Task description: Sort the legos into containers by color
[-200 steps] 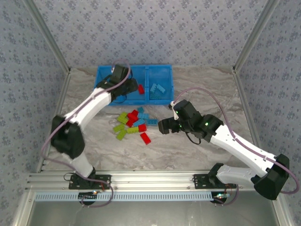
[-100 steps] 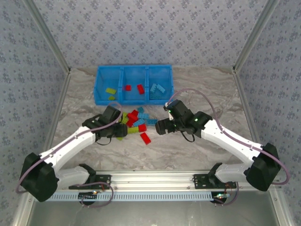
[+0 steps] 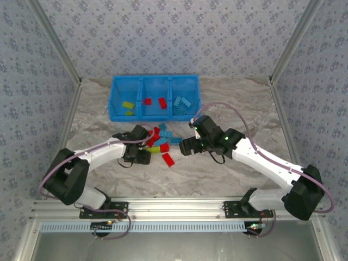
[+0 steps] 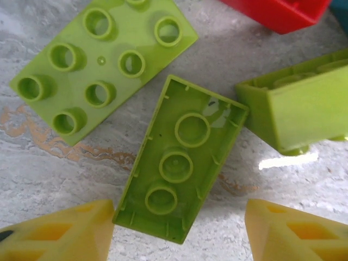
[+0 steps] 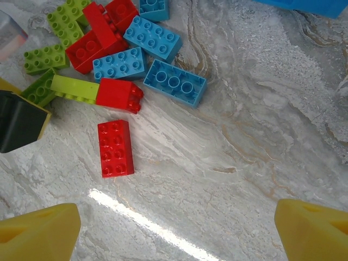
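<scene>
The left arm lies low and bent, forearm stretched toward the loose legos (image 3: 161,142) just nearer than the blue bin (image 3: 154,79). The left gripper (image 4: 179,235) points down with fingers spread either side of an upturned lime brick (image 4: 179,163), not pinching it. The right arm reaches in from the bin's near right, and the right gripper (image 5: 174,234) hangs wide open beside the same pile.

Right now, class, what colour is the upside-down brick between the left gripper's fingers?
The brick is lime green, clearest in the left wrist view.
</scene>
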Robot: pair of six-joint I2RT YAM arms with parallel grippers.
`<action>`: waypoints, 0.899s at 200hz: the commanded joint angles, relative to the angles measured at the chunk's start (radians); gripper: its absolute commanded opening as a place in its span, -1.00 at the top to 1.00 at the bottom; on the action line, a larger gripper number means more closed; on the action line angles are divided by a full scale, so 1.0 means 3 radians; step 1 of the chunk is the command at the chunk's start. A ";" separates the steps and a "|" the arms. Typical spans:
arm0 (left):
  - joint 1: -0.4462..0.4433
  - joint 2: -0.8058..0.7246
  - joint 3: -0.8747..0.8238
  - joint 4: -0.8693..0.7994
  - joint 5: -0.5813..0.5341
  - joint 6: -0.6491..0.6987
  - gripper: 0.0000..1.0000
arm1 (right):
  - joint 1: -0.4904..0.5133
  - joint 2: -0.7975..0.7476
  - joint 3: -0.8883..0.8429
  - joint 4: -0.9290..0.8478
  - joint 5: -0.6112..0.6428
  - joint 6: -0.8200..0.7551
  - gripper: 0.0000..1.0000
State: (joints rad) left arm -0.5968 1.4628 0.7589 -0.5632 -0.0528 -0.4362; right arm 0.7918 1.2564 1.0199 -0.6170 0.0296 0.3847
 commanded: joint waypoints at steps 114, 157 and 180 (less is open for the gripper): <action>-0.0029 -0.0413 0.0050 -0.0044 0.0210 -0.0116 0.41 | 0.0021 -0.0115 0.0083 -0.0078 0.0002 0.0031 -0.89; 0.0175 -0.1077 0.0275 -0.0064 -0.0035 -0.0269 0.48 | 0.0094 -0.0128 0.0087 0.0171 -0.0122 -0.0019 -0.90; 0.0654 -0.0923 0.0504 0.0184 -0.0074 -0.0207 0.52 | 0.0127 -0.0129 0.0102 0.0244 -0.0094 -0.0025 -0.90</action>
State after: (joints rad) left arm -0.5194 1.1465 0.8371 -0.5682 -0.0303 -0.4915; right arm 0.8181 1.2373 1.0199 -0.5819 0.0101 0.3843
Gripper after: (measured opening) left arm 0.308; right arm 0.949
